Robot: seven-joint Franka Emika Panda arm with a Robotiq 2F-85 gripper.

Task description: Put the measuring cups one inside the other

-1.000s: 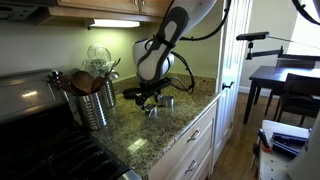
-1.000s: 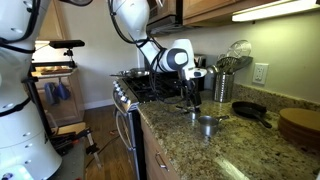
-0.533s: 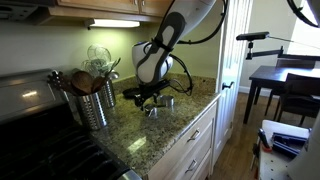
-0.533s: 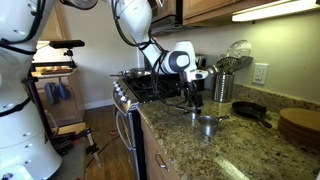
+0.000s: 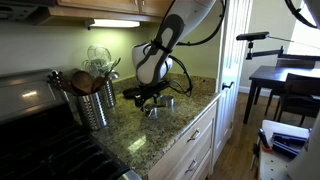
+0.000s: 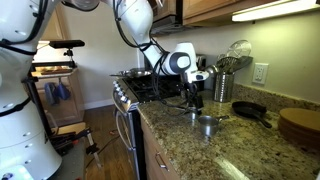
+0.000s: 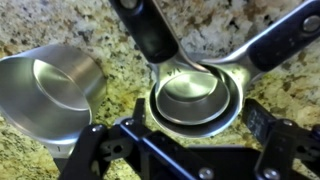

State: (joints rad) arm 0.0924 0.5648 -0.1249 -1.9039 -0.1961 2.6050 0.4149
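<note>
Nesting step, est.: gripper (image 7: pixel 182 138) fingers apart over nested cups (image 7: pixel 195 98). Next, prob.: lift pair into lg cup (image 7: pixel 48 92).

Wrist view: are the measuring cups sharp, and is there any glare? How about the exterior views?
Wrist view: the centre measuring cup is fairly sharp, with bright reflections on its rim; the left measuring cup is softer, with glare inside. In both exterior views the under-cabinet light blows out and the cups look tiny.

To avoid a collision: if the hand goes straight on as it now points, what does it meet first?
Probably the smaller measuring cup centred under the hand, before the granite counter; depth is unclear.
</note>
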